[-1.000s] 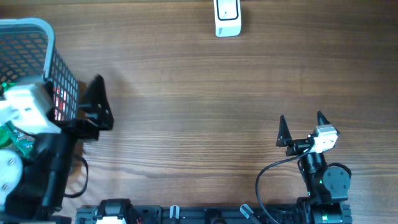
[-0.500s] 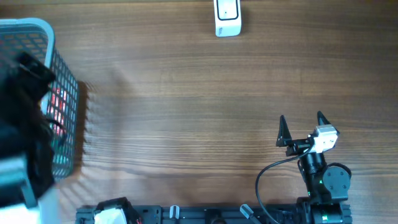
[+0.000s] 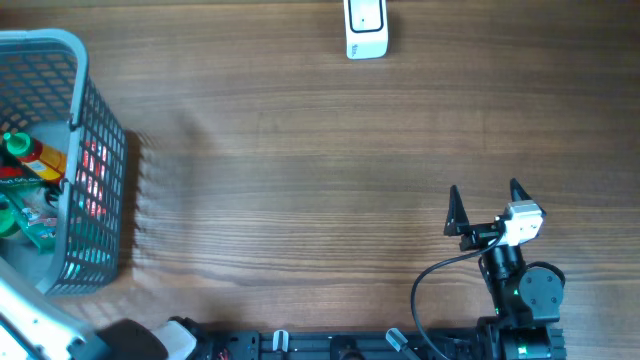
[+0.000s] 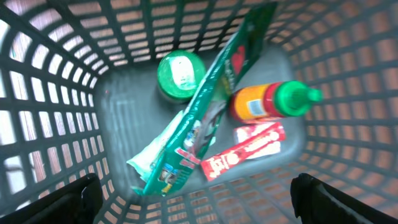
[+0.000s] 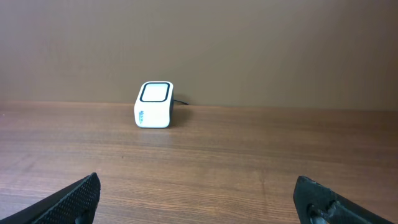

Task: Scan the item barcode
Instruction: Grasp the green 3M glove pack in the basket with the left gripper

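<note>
The white barcode scanner (image 3: 366, 28) stands at the table's far edge and also shows ahead in the right wrist view (image 5: 154, 104). The items lie in a grey mesh basket (image 3: 78, 70) at the left. The left wrist view looks down into the basket (image 4: 348, 74) at a long green pouch (image 4: 205, 106), a green round tub (image 4: 180, 74), an orange bottle with a green cap (image 4: 270, 102) and a red bar (image 4: 242, 149). My left gripper (image 4: 199, 205) hangs open above them, holding nothing. My right gripper (image 3: 485, 205) is open and empty near the front right.
Only white and dark parts of the left arm (image 3: 30, 325) show at the overhead view's lower left corner. Bare wooden table (image 3: 300, 180) stretches between the basket and the right arm. The right arm's base and cable (image 3: 520, 290) sit at the front edge.
The left arm has swept from beside and over the basket to the lower left corner of the overhead view, uncovering the basket's items. The right arm has not moved.
</note>
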You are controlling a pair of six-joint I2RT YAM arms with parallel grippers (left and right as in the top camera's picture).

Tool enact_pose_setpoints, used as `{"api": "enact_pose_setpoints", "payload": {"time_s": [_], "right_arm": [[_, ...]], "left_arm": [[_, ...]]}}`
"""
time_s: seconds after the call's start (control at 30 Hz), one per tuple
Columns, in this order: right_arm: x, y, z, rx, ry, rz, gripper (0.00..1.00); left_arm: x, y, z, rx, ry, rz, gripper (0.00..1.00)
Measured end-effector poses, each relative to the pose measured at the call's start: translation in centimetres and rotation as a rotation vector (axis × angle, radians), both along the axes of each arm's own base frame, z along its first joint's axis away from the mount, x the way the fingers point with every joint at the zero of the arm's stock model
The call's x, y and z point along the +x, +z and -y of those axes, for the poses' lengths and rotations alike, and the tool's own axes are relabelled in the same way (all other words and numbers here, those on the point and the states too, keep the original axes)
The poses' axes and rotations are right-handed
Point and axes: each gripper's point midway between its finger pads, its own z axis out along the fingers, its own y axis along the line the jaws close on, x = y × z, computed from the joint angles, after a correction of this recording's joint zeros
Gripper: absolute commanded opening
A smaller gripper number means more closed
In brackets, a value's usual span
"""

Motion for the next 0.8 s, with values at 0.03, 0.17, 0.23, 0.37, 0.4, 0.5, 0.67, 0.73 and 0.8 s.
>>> {"api": "enact_pose_setpoints", "payload": {"time_s": [0.03, 0.17, 0.23, 0.37, 0.4, 0.5, 0.67, 0.73, 0.8], "right_arm": [[0.0, 0.0, 0.0, 0.0, 0.0, 0.0, 1.0], [0.0, 0.0, 0.0, 0.0, 0.0, 0.0, 1.0], [0.0, 0.0, 0.0, 0.0, 0.0, 0.0, 1.0], [0.0, 0.0, 0.0, 0.0, 0.0, 0.0, 1.0], [0.0, 0.0, 0.0, 0.0, 0.0, 0.0, 1.0], [0.0, 0.0, 0.0, 0.0, 0.0, 0.001, 1.0], [0.0, 0.0, 0.0, 0.0, 0.0, 0.001, 1.0], [0.0, 0.0, 0.0, 0.0, 0.0, 0.001, 1.0], [0.0, 0.0, 0.0, 0.0, 0.0, 0.001, 1.0]], "left_arm": [[0.1, -1.0, -0.3, -0.021, 0.006, -0.013, 1.0], [0.4, -5.2, -1.8, -0.084, 0.027, -0.052, 1.0], [0.8, -7.8, -2.1, -0.106, 0.023, -0.05, 1.0], [1.6, -12.9, -1.3, -0.167, -0.004, -0.022, 1.0], [1.6, -14.8, -0.9, -0.183, -0.009, -0.017, 1.0], [1.5, -18.4, -0.2, -0.195, -0.016, -0.007, 0.61], [1.9, -20.0, 0.1, -0.202, -0.028, 0.035, 0.11], [2.5, -19.6, 0.3, -0.208, -0.045, 0.064, 0.05], [2.9, -18.8, 0.4, -0.217, -0.055, 0.08, 0.04]]}}
